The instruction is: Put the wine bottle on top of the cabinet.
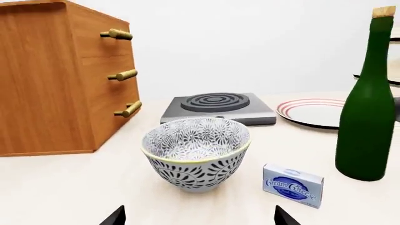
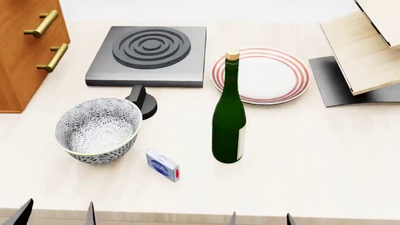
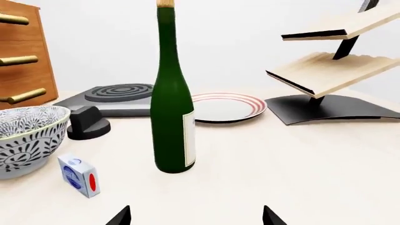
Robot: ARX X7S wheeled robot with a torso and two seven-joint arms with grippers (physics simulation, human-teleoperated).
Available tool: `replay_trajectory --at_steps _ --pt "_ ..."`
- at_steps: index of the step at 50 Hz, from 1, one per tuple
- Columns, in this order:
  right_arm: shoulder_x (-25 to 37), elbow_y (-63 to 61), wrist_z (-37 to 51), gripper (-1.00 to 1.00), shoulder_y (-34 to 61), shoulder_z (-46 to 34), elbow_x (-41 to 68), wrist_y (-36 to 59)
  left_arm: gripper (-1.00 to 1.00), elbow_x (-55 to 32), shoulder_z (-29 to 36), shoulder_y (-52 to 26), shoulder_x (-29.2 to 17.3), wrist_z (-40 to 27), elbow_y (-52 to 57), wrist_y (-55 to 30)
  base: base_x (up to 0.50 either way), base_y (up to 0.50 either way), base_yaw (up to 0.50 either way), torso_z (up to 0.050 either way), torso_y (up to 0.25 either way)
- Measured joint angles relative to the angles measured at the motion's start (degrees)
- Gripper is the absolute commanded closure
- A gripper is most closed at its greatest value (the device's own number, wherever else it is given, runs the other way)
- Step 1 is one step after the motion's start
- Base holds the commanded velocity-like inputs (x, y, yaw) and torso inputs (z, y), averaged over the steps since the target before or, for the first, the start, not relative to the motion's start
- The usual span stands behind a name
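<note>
The wine bottle (image 2: 228,117) stands upright on the pale table near its middle, dark green with a tan cork and a pale label; it also shows in the right wrist view (image 3: 172,93) and the left wrist view (image 1: 370,103). The cabinet (image 2: 25,47), orange-brown with brass bar handles, stands at the far left, and shows in the left wrist view (image 1: 56,79). My left gripper (image 2: 57,213) is open and empty at the table's front edge, left. My right gripper (image 2: 261,219) is open and empty at the front edge, in front of the bottle.
A patterned bowl (image 2: 97,129) sits front left with a small cream cheese box (image 2: 162,165) beside it. A grey hotplate (image 2: 150,55) with a black knob (image 2: 142,101) is behind. A red-striped plate (image 2: 265,75) lies behind the bottle. A pale slanted rack (image 2: 366,47) stands far right.
</note>
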Motion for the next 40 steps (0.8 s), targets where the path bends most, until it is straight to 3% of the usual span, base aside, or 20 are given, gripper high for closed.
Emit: replay_trajectory --at_steps 16,40 --pt "1.5 -12.7 2.1 -1.0 -1.0 -0.9 2.1 5.6 -1.0 3.1 2.5 0.9 -2.2 -1.3 16.7 -8.6 0.0 0.0 0.0 0.0 0.0" --pt "4.4 -42.4 7.2 -1.0 1.2 0.3 8.7 22.5 -1.0 8.4 6.3 -1.8 -4.4 -1.7 39.2 -24.6 0.0 0.0 0.0 0.0 0.0"
